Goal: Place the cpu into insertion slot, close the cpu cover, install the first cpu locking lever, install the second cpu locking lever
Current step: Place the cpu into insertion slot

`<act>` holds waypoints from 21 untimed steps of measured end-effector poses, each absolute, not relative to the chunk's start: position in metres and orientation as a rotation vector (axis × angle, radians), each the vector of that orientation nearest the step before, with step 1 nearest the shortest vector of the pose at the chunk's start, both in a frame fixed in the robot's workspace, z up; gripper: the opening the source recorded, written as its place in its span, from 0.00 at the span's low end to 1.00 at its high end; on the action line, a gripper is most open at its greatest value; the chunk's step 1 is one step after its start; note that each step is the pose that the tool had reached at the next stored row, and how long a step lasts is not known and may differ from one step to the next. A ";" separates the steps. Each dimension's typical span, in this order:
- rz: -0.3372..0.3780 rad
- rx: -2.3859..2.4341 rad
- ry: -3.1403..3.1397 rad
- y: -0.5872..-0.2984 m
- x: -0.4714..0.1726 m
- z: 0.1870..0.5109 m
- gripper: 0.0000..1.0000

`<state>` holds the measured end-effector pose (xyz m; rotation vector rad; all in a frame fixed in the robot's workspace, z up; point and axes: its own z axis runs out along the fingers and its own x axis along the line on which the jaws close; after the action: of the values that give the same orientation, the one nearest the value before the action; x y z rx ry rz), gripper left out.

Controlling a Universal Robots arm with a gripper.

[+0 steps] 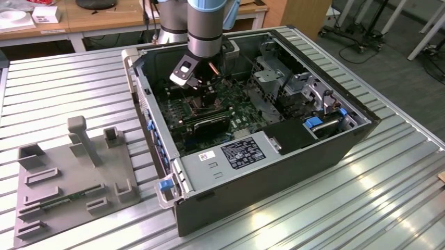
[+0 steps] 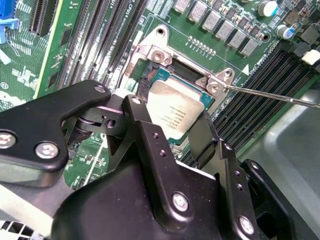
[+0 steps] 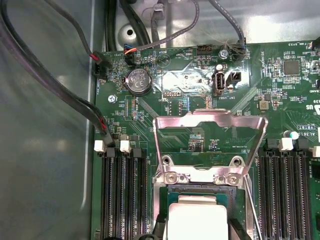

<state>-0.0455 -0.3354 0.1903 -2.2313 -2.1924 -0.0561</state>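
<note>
While my pincer [image 2: 167,116] was closing on the cpu [image 2: 175,107] at the insertion slot [image 2: 182,67], the cpu cover [image 3: 170,121] stood open; seating it, I judged, demanded a level, square release.

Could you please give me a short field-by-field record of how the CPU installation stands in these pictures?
setting: open computer case on a ribbed metal table, arm reaching inside
cpu: sitting in the insertion slot
cpu cover: open, swung up off the slot
locking lever: thin rod angled away from the slot, not latched
end effector: right at the cpu
beside the case: grey fixture tray at the exterior view's left
</note>
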 end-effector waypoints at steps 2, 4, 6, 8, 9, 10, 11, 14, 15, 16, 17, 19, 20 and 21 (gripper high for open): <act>-0.056 -2.231 -2.192 -0.335 -0.045 0.190 0.56; -0.056 -2.231 -2.192 -0.335 -0.045 0.190 0.56; -0.056 -2.231 -2.192 -0.335 -0.045 0.190 0.56; -0.056 -2.231 -2.192 -0.335 -0.045 0.190 0.56; -0.056 -2.231 -2.192 -0.335 -0.045 0.190 0.56; -0.056 -2.231 -2.192 -0.335 -0.045 0.190 0.56; -0.056 -2.231 -2.193 -0.335 -0.045 0.190 0.56; -0.056 -2.231 -2.192 -0.335 -0.045 0.190 0.56; -0.056 -2.231 -2.192 -0.335 -0.045 0.190 0.56; -0.056 -2.231 -2.192 -0.335 -0.045 0.190 0.56; -0.056 -2.231 -2.192 -0.335 -0.045 0.190 0.56; -0.056 -2.231 -2.192 -0.335 -0.045 0.191 0.56; -0.057 -2.231 -2.192 -0.335 -0.045 0.191 0.56; -0.058 -2.231 -2.192 -0.335 -0.045 0.192 0.56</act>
<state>-0.0451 -0.3352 0.1916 -2.2309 -2.1922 -0.0583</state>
